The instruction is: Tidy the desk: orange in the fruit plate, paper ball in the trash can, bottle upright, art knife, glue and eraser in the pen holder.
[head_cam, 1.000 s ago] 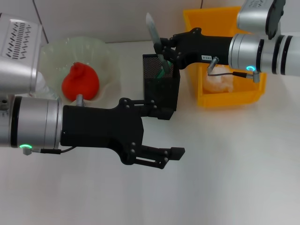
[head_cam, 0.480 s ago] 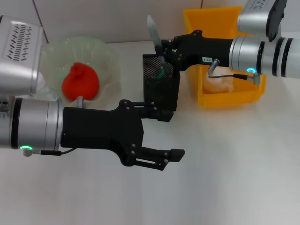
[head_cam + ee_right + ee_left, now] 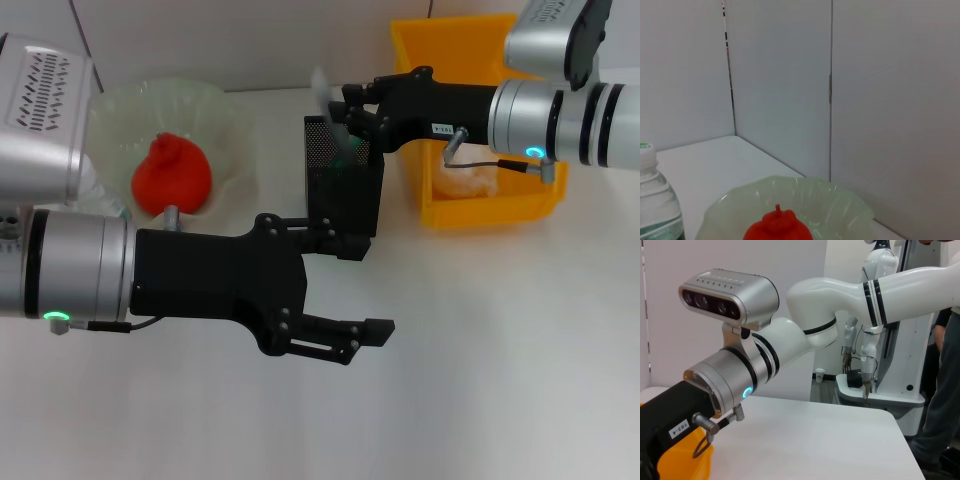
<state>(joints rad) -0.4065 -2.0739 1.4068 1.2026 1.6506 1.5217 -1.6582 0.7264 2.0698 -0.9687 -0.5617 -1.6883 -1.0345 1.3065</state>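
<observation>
Just under the fingers of the right gripper (image 3: 345, 115), opening, having let go of the art knife (image 3: 324, 92), stands the pen holder (image 3: 343, 185), knife axis approx. upright w/ lower end inside; left gripper (image 3: 345, 285), fingers apart, is idle.

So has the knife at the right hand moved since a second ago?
Yes. The knife has dropped lower into the pen holder, with less of it showing above the rim; the right hand has let go of it.

Right arm (image 3: 805, 335) — above table (image 3: 805, 440).
</observation>
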